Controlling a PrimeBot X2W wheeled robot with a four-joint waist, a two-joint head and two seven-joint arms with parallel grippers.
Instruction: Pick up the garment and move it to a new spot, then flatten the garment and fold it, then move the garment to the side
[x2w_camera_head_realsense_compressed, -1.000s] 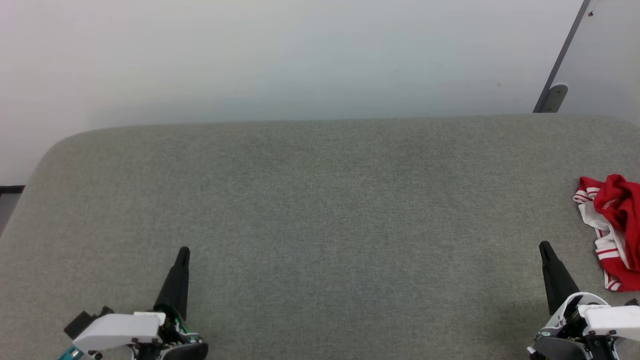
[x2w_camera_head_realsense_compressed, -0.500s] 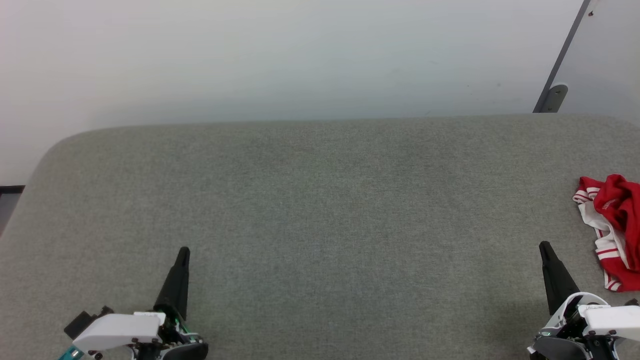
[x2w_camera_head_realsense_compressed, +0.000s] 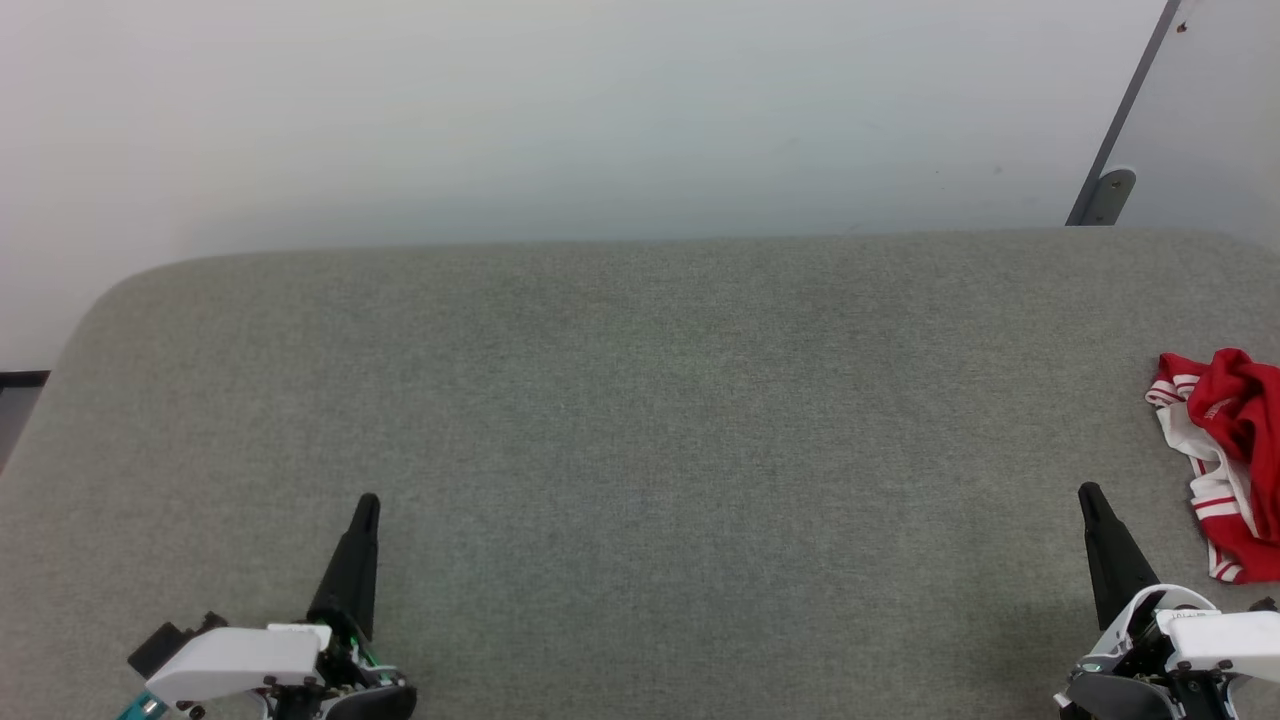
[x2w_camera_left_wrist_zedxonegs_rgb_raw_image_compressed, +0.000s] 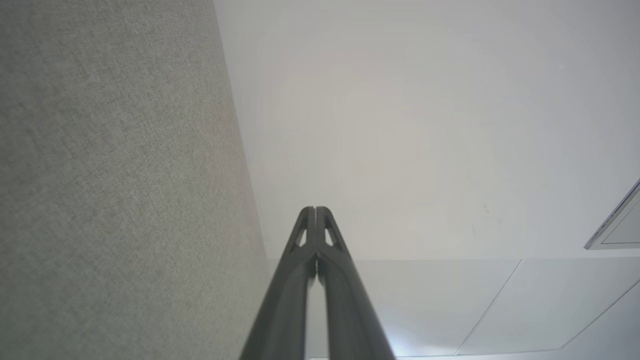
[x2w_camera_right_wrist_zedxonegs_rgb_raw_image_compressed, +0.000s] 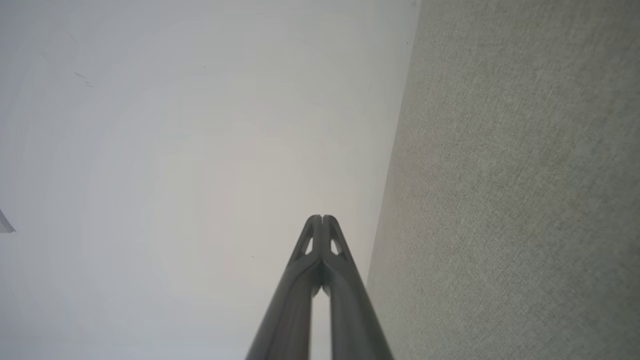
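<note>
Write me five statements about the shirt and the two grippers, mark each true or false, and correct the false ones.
1. The shirt lies crumpled at the right edge of the grey surface. True.
2. The right gripper is holding the shirt. False: it is shut on nothing and sits apart from the shirt.
3. The left gripper is shut, its two fingers pressed together. True.
4. The shirt is spread flat in the middle of the grey surface. False: it is bunched up at the far right, partly cut off by the edge of the head view.
5. The right gripper is nearer the shirt than the left gripper. True.
</note>
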